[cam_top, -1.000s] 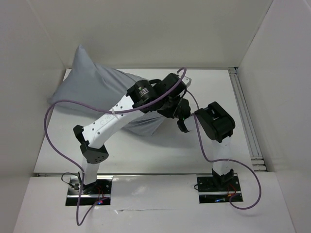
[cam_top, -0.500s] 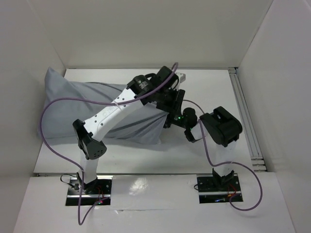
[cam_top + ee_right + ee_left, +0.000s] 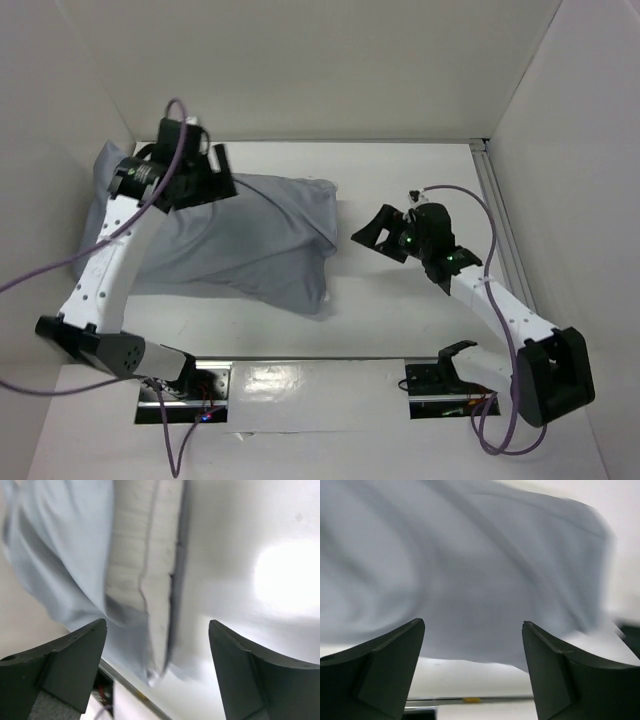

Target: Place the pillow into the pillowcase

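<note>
Both grippers stand wide open with nothing between their fingers. The left gripper hangs over the far left part of the pillowcase, its fingers apart from the cloth in the wrist view, which shows little but soft grey-blue folds below them. The right gripper hovers off the right end of the pillowcase, near it but clear of it, and points back toward that end.

The pillowcase lies plump and full on the table, long side running left to right, its left end against the left wall and its right end near the table's middle. The pillow is inside it. From above, only grey-blue fabric shows. In the right wrist view a narrow white strip of the pillow's end shows at the mouth, with the grey-blue cloth on both sides of it. That view is blurred, so whether the cloth's hem reaches fully past the white end cannot be told.
</note>
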`<state>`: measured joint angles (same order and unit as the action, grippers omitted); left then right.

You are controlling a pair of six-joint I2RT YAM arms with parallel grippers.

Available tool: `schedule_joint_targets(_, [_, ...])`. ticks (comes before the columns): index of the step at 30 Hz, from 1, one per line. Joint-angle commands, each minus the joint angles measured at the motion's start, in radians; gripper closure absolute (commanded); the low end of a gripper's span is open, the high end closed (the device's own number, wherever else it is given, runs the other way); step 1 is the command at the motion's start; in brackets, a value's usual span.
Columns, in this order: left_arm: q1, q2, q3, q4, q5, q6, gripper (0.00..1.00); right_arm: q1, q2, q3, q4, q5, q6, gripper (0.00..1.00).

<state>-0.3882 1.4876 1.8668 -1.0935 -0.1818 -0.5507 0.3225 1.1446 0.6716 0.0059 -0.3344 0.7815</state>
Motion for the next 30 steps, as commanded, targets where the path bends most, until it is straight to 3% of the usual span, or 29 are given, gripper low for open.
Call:
schedule_joint_targets(1, [0.173, -0.152, -0.225, -0.005, -0.073, -0.054, 0.07, 0.065, -0.083, 0.008, -0.248, 0.040, -0.154, 0.08])
schedule_joint_targets(2, [0.268, -0.185, -0.283, 0.012, -0.073, -0.054, 0.06, 0.094, -0.120, 0.008, -0.236, 0.023, -0.154, 0.07])
schedule_joint_targets(4, [0.348, -0.264, -0.455, 0.056, -0.073, -0.054, 0.02, 0.189, -0.120, -0.016, -0.215, 0.023, -0.178, 0.03])
schedule_joint_targets(8, [0.539, -0.331, -0.676, 0.164, -0.041, -0.074, 0.01, 0.352, -0.014, 0.020, -0.192, 0.023, -0.189, 0.01])
schedule_joint_targets(14, [0.637, -0.374, -0.896, 0.398, 0.098, -0.092, 0.01, 0.475, 0.213, 0.104, -0.078, 0.109, -0.201, 0.01])
schedule_joint_targets(16, [0.649, -0.357, -0.942, 0.463, 0.139, -0.110, 0.02, 0.490, 0.297, 0.137, -0.044, 0.135, -0.228, 0.15])
schedule_joint_targets(17, [0.658, -0.343, -0.952, 0.527, 0.154, -0.110, 0.07, 0.490, 0.316, 0.163, -0.025, 0.135, -0.228, 0.22])
schedule_joint_targets(18, [0.658, -0.328, -0.952, 0.538, 0.165, -0.110, 0.18, 0.490, 0.326, 0.163, -0.008, 0.149, -0.237, 0.33])
schedule_joint_targets(19, [0.658, -0.310, -0.927, 0.538, 0.182, -0.097, 0.38, 0.490, 0.326, 0.175, 0.026, 0.168, -0.237, 0.57])
schedule_joint_targets(20, [0.658, -0.284, -0.910, 0.538, 0.198, -0.088, 0.87, 0.478, 0.316, 0.175, 0.038, 0.181, -0.248, 0.71])
schedule_joint_targets(21, [0.658, -0.274, -0.893, 0.515, 0.199, -0.087, 1.00, 0.468, 0.284, 0.175, 0.048, 0.193, -0.248, 0.86])
schedule_joint_targets(22, [0.658, -0.274, -0.874, 0.500, 0.199, -0.087, 1.00, 0.467, 0.265, 0.175, 0.048, 0.193, -0.258, 0.98])
schedule_joint_targets(23, [0.658, -0.274, -0.844, 0.488, 0.190, -0.087, 1.00, 0.457, 0.245, 0.175, 0.048, 0.193, -0.271, 1.00])
schedule_joint_targets(25, [0.632, -0.331, -0.818, 0.446, 0.157, -0.087, 1.00, 0.457, 0.180, 0.198, -0.004, 0.163, -0.320, 1.00])
schedule_joint_targets(30, [0.555, -0.496, -0.715, 0.359, 0.127, -0.078, 1.00, 0.457, 0.020, 0.270, -0.332, 0.135, -0.370, 1.00])
